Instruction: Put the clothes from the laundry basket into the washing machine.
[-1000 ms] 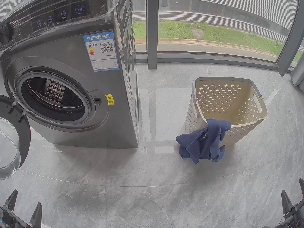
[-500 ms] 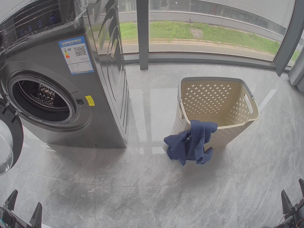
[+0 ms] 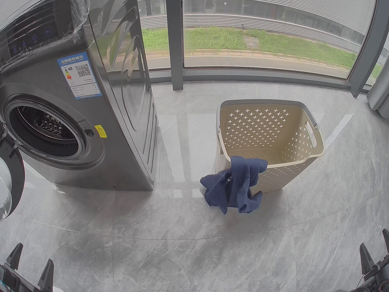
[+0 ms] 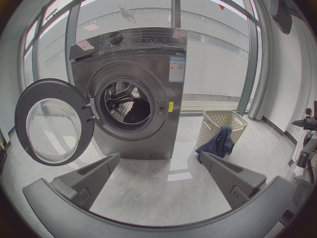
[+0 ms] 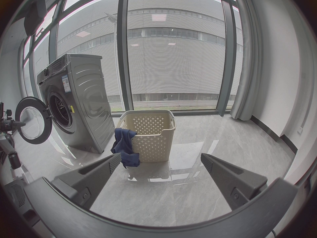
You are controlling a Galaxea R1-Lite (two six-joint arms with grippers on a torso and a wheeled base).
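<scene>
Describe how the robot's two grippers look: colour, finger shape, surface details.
The left gripper and the right gripper look alike. Each has two matt dark grey fingers, wedge-shaped and tapering to narrow tips, with finely ribbed inner faces and a small round screw hole near the base. Both pairs sit on a broad curved grey bar.
</scene>
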